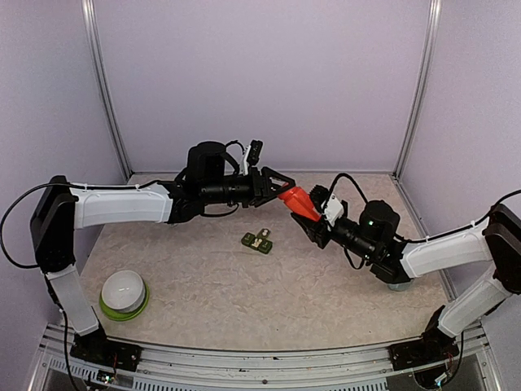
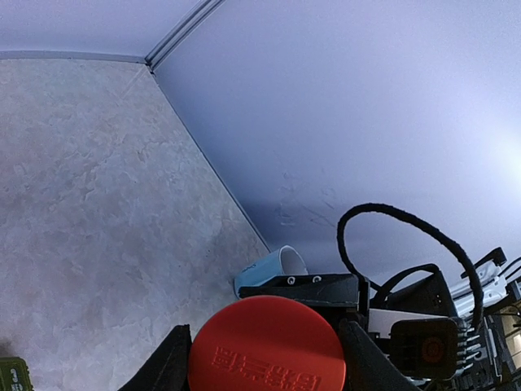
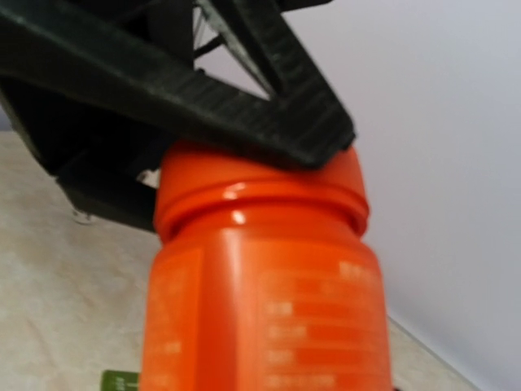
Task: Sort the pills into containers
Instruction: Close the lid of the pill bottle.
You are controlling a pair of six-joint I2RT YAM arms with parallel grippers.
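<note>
Top external view: both arms meet above the middle of the table, with the orange bottle held in the air between them. The left gripper is clamped on its top end, and the right gripper grasps its body. The containers, a little green strip, sit on the table just below and left of the bottle, apart from both grippers. A white bowl on a green plate rests near the left arm. Left wrist view: black fingers flank the red cap, and a pale blue mug is at the foot of the wall. Right wrist view: the bottle fills the frame with a black finger pressed across its cap, and a corner of the green strip shows at the lower left.
</note>
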